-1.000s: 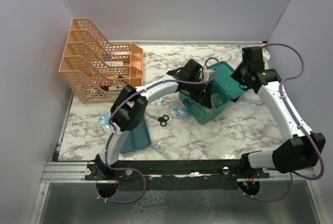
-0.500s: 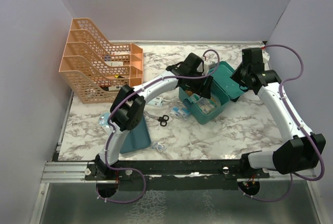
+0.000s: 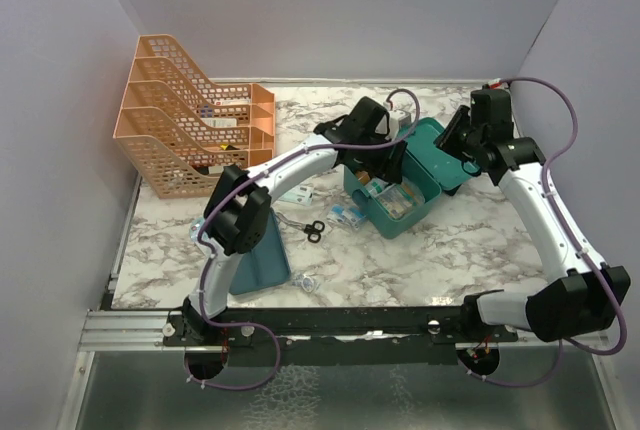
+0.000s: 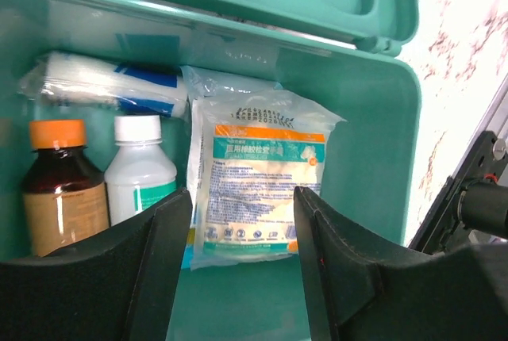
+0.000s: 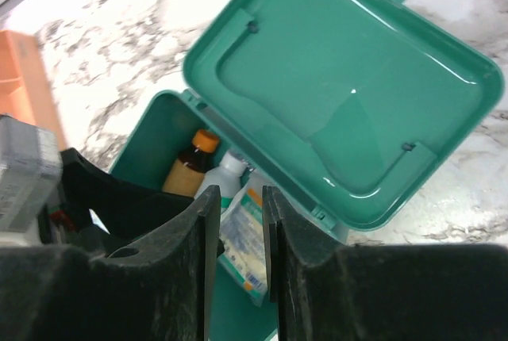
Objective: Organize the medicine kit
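The medicine kit [image 3: 408,200] is a teal box standing open on the marble table, its lid [image 3: 441,154] laid back to the right. In the left wrist view it holds a brown bottle with an orange cap [image 4: 59,194], a white bottle [image 4: 140,165], a wrapped roll [image 4: 103,86] and a flat gauze packet [image 4: 258,178]. My left gripper [image 3: 388,172] hangs over the box, open and empty [image 4: 242,198]. My right gripper [image 3: 452,138] is above the lid's far edge, with a narrow gap between its fingers and nothing in it [image 5: 240,194].
An orange mesh file rack [image 3: 185,135] stands at the back left. Black scissors [image 3: 311,231], a flat teal tray [image 3: 266,258], a small box [image 3: 296,193] and loose packets [image 3: 345,215] [image 3: 305,283] lie left of the kit.
My left gripper has risen and drawn back from inside the box, and the contents now show. My right gripper has barely moved and is still by the lid.
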Robot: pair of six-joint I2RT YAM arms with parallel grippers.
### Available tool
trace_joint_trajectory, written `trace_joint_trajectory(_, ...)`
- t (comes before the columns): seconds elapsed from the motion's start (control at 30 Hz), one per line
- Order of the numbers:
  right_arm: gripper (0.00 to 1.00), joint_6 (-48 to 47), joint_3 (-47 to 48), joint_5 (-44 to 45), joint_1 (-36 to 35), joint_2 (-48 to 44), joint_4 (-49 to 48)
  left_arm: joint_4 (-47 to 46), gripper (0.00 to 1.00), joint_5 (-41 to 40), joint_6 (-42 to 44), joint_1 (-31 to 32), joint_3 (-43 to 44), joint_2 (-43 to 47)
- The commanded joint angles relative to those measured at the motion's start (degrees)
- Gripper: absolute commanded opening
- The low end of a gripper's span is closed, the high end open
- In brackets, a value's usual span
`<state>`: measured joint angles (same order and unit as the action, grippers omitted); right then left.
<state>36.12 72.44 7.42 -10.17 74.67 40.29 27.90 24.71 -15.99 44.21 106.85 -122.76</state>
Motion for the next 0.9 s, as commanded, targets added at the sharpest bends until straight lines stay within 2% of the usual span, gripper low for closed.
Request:
trace_joint_trajectory(0.0, 0.29, -4.25, -0.22, -8.77, -0.02, -2.85, -2.23, -2.64, 0.58, -7.02, -1.67, -1.1, -3.3, 10.64)
trace_joint_trajectory(0.27, 0.3, -4.27, -3.19, -14.44, -1.92, -2.81, 2.85, -11.05, 0.61, -12.58, -9.0, -5.16, -21.89, 25.02)
trace_joint_trajectory(0.43, 0.3, -5.66, -3.03, -11.93, -7.57, -0.28, 7.36, -15.52, 0.63, -17.96, -16.51, -7.94, -35.56, 35.37)
trace_joint_trajectory(0.57, 0.3, -5.77, -2.43, -8.31, -11.16, 2.36, 10.18, -20.21, 0.66, -18.73, -22.06, -10.83, -45.63, 41.3)
trace_joint_trajectory(0.87, 0.32, -6.35, -0.59, -4.19, -13.73, 10.32, 12.02, -24.04, 0.71, -15.19, -29.42, -11.86, -52.12, 39.81)
